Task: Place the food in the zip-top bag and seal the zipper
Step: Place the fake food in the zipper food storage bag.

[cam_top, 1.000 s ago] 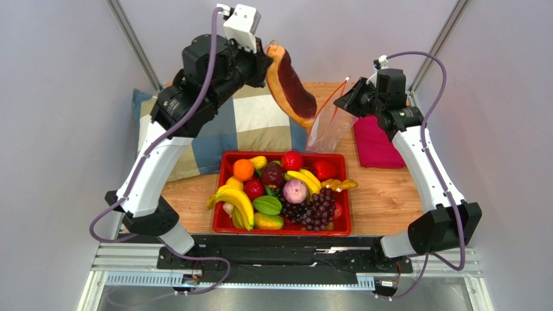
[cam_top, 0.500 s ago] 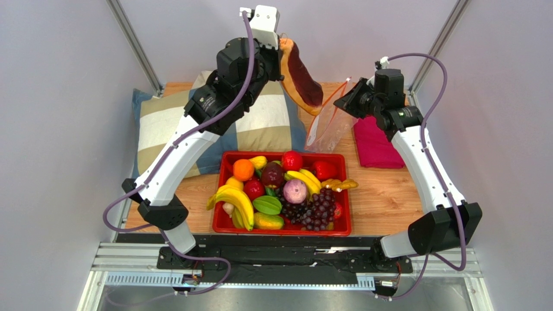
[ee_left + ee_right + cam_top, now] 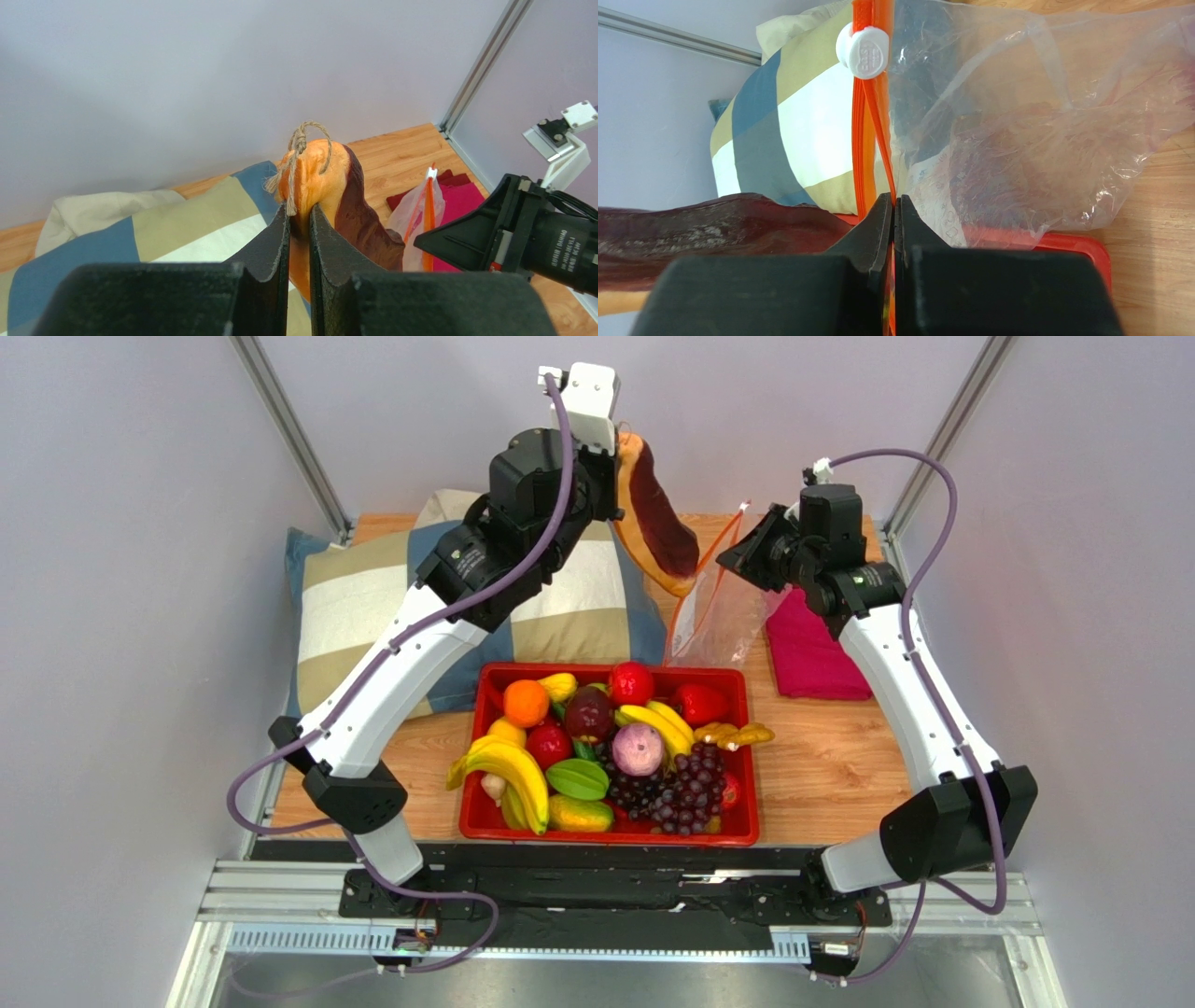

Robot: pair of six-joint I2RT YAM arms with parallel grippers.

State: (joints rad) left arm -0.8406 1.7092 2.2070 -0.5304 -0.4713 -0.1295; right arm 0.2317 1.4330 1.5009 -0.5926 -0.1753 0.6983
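My left gripper (image 3: 617, 469) is shut on the orange end of the long slice (image 3: 657, 511), which has an orange rim, dark maroon flesh and a twine loop (image 3: 303, 140). The slice (image 3: 351, 210) hangs high over the table's back, its lower end at the bag's mouth. My right gripper (image 3: 739, 560) is shut on the red-orange zipper strip (image 3: 868, 140) and holds the clear zip-top bag (image 3: 723, 616) up, mouth to the left. A white slider (image 3: 863, 50) sits on the strip. The bag (image 3: 1032, 140) hangs crinkled. The pink-purple onion ball (image 3: 638, 749) lies in the red tray.
A red tray (image 3: 484, 686) at the table's front middle holds bananas, grapes, an orange and other toy produce. A checked pillow (image 3: 561, 602) lies at the back left. A folded magenta cloth (image 3: 814, 651) lies at the right, under the right arm.
My left arm has carried the slice rightward and turned it more upright, bringing its lower end to the bag's mouth. The right gripper has kept holding the bag, shifting slightly left.
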